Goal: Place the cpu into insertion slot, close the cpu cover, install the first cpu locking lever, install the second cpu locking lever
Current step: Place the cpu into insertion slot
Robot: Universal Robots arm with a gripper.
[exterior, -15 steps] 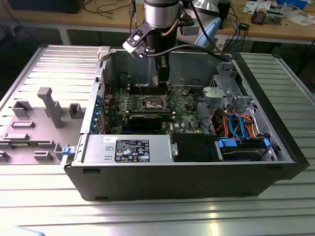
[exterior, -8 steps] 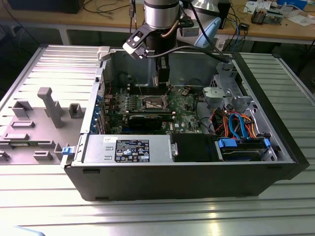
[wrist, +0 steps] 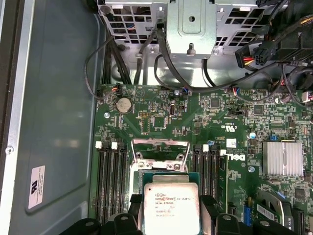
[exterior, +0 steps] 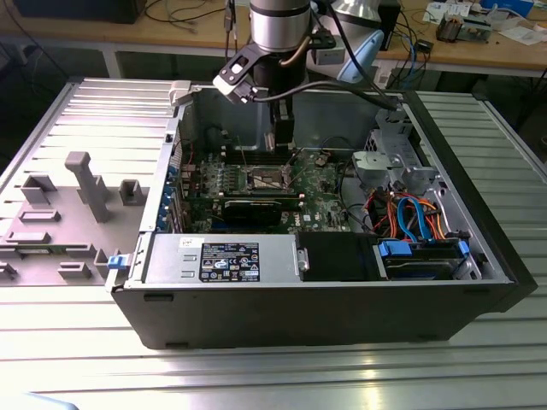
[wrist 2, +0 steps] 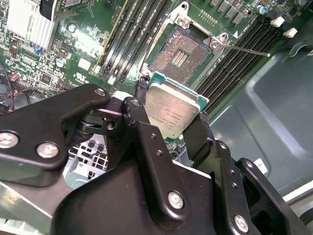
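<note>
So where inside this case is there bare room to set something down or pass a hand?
Free: the bare grey case floor between the memory slots and the case wall, and the open insertion slot itself. Crowded: the cabled drive cage side, and by the slot, where the claw holds the cpu.

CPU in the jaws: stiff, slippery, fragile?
The cpu looks like a flat metal-topped plate: probably stiff and light. Pinched by its thin edges between the jaws, it could slip if nudged. Likely fragile: the insertion slot shows fine contacts.
</note>
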